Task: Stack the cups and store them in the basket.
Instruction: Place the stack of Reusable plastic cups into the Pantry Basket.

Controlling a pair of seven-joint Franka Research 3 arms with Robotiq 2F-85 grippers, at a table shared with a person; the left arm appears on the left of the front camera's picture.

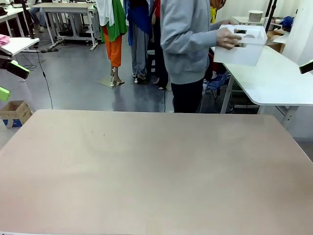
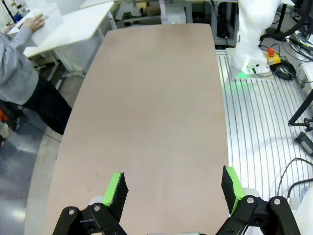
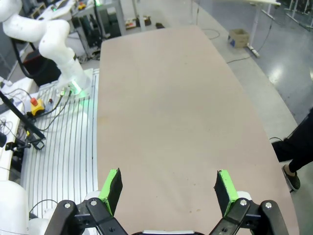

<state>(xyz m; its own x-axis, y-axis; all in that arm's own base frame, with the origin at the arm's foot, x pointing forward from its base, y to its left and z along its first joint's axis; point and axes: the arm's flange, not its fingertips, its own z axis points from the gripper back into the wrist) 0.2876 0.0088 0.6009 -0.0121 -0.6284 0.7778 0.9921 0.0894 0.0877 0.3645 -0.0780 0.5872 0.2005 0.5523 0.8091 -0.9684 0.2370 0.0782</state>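
Observation:
A person in a grey top stands behind the far edge of the table, holding the white basket (image 1: 243, 49) with both hands (image 1: 228, 38) over a white side table. The left wrist view has the basket (image 2: 51, 17) at its top left. What lies inside it I cannot make out, and the cups are out of view. My left gripper (image 1: 10, 81) hangs open off the table's left side, and its own view has the green pads (image 2: 173, 182) spread wide above the tan tabletop (image 2: 156, 107). Above that tabletop my right gripper (image 3: 167, 182) is open too, with one fingertip (image 1: 307, 67) showing at the right edge.
The white side table (image 1: 279, 83) stands at the back right, beyond the tan table (image 1: 156, 166). A cardboard box (image 1: 14, 112) sits on the floor at the left. The arms' white bases (image 2: 252, 34) (image 3: 54, 39) stand on ribbed metal plates beside the table.

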